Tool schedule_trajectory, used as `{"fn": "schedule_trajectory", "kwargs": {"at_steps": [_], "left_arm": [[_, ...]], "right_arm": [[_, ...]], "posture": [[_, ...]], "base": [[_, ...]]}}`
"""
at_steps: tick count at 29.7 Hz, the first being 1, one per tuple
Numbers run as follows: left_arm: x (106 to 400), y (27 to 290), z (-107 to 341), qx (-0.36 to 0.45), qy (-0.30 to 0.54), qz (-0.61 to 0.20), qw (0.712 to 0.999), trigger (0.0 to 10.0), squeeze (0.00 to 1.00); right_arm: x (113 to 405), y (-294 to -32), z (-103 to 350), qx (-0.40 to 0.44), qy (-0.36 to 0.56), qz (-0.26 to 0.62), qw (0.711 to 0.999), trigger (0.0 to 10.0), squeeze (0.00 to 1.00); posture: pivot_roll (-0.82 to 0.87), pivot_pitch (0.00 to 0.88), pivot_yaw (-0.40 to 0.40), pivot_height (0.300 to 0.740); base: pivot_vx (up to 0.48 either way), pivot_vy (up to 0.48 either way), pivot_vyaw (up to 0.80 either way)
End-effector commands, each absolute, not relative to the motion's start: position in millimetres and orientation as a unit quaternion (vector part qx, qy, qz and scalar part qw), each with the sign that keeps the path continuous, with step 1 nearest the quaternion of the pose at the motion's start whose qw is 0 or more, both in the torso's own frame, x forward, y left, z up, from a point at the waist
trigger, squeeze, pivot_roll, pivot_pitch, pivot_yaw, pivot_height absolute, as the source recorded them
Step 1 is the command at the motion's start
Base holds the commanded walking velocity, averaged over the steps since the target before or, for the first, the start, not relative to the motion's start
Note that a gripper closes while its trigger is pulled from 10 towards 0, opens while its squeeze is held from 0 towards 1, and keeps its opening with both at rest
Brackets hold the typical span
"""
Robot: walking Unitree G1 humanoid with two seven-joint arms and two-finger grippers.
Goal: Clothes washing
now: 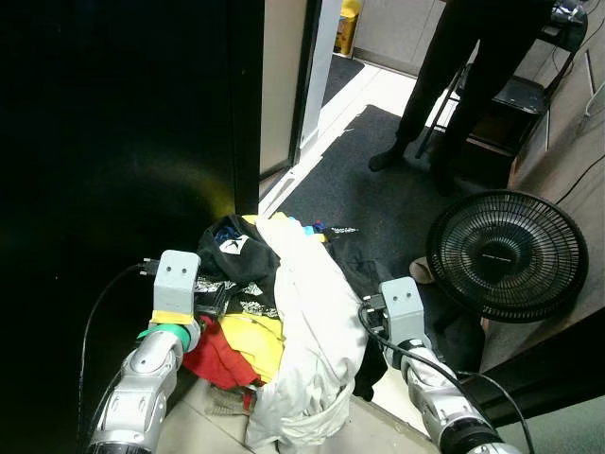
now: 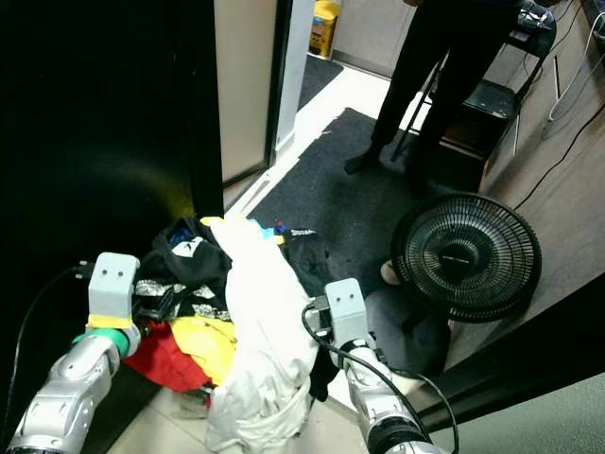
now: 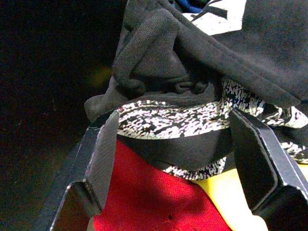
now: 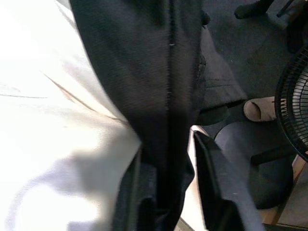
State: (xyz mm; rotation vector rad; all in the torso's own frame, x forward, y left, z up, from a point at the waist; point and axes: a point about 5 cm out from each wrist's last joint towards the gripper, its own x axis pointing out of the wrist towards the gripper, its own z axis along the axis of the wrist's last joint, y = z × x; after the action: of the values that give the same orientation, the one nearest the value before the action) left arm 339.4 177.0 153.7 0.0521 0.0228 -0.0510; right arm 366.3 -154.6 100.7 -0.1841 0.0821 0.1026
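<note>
A heap of clothes (image 1: 274,312) lies between my two arms. It holds a long white garment (image 1: 307,322), a black top with white print (image 1: 232,251), a red piece (image 1: 217,359) and a yellow piece (image 1: 255,340). My left gripper (image 3: 175,159) pushes into the heap's left side, its fingers (image 3: 103,154) wide apart around black patterned cloth above red and yellow fabric. My right gripper (image 4: 168,192) is at the heap's right side. A black garment (image 4: 159,96) runs down between its parted fingers, with the white garment beside it.
A tall black panel (image 1: 113,142) stands close on my left. A black floor fan (image 1: 515,255) sits to the right, with a slipper (image 1: 421,272) beside it. A person's dark legs (image 1: 454,85) stand on the dark mat (image 1: 369,180) ahead, near a chair (image 1: 520,95).
</note>
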Motion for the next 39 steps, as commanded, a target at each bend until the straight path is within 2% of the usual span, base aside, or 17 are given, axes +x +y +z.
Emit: {"fn": "schedule_trajectory", "kwargs": {"at_steps": [1,11,13,19,20,23,25,26,27,30,32,34,37,39], "left_arm": [[338.1,174.0,145.0,0.027,0.028,-0.031,0.999,10.0,0.00],[337.3,177.0,145.4,0.029,0.026,-0.027,0.999,10.0,0.00],[336.3,178.4,145.9,0.029,0.025,-0.027,0.999,10.0,0.00],[334.6,179.5,147.5,0.029,0.022,-0.028,0.999,10.0,0.00],[333.7,179.9,149.0,0.028,0.020,-0.031,0.999,10.0,0.00],[333.7,179.9,149.0,0.028,0.020,-0.031,0.999,10.0,0.00],[333.0,180.0,151.7,0.032,0.018,-0.042,0.998,10.0,0.00],[333.0,180.0,151.7,0.032,0.018,-0.042,0.998,10.0,0.00],[334.0,179.2,153.3,0.035,0.017,-0.048,0.998,10.0,0.00],[334.7,178.6,154.2,0.037,0.017,-0.052,0.998,10.0,0.00],[338.5,176.1,157.4,0.038,0.014,-0.058,0.997,10.0,0.00],[339.9,174.8,158.7,0.038,0.012,-0.061,0.997,10.0,0.00],[340.2,172.4,159.7,0.038,0.010,-0.064,0.997,10.0,0.00],[338.4,172.4,159.2,0.038,0.010,-0.065,0.997,10.0,0.00]], "right_arm": [[361.2,-163.5,90.2,-0.084,0.060,0.036,0.994,0.0,0.00],[371.4,-165.0,116.4,-0.024,-0.001,0.023,0.999,0.0,0.00],[376.6,-167.3,136.8,-0.001,-0.049,0.020,0.999,0.0,0.00],[381.3,-167.8,165.2,0.022,-0.112,0.021,0.993,0.0,0.00],[382.6,-166.5,181.5,0.027,-0.145,0.024,0.989,10.0,0.00],[382.6,-166.5,181.5,0.027,-0.145,0.024,0.989,10.0,0.00],[384.3,-162.1,223.0,0.046,-0.220,0.034,0.974,10.0,0.00],[384.3,-162.1,223.0,0.046,-0.220,0.034,0.974,10.0,0.00],[384.2,-157.9,245.3,0.056,-0.257,0.047,0.964,10.0,0.00],[383.5,-155.0,258.9,0.063,-0.279,0.056,0.957,10.0,0.00],[382.9,-149.7,290.0,0.091,-0.322,0.061,0.940,10.0,0.00],[382.5,-148.3,302.3,0.102,-0.338,0.061,0.934,10.0,0.00],[382.0,-153.1,316.3,0.138,-0.353,0.045,0.924,10.0,0.00],[382.8,-169.1,317.0,0.162,-0.351,0.005,0.922,10.0,0.00]], "posture": [[-0.01,0.284,-0.018,0.740],[0.00,0.267,-0.020,0.740],[0.00,0.250,-0.012,0.740],[0.00,0.219,0.009,0.740],[-0.01,0.205,0.023,0.740],[-0.01,0.205,0.023,0.740],[-0.02,0.168,0.065,0.740],[-0.02,0.168,0.065,0.740],[-0.03,0.163,0.069,0.740],[-0.03,0.163,0.069,0.740],[-0.03,0.139,0.085,0.740],[-0.03,0.132,0.087,0.740],[-0.02,0.128,0.087,0.740],[-0.01,0.125,0.086,0.740]], "base": [[0.000,0.000,0.00],[0.000,0.000,0.00],[0.000,0.000,0.00],[0.000,0.000,0.00],[0.000,0.000,0.00],[0.000,0.000,0.00],[0.000,0.000,0.00],[0.000,0.000,0.00],[0.000,0.000,0.00],[0.000,0.000,0.00],[0.000,0.000,0.00],[0.000,0.000,0.00],[0.000,0.000,0.00],[0.000,0.000,0.00]]}}
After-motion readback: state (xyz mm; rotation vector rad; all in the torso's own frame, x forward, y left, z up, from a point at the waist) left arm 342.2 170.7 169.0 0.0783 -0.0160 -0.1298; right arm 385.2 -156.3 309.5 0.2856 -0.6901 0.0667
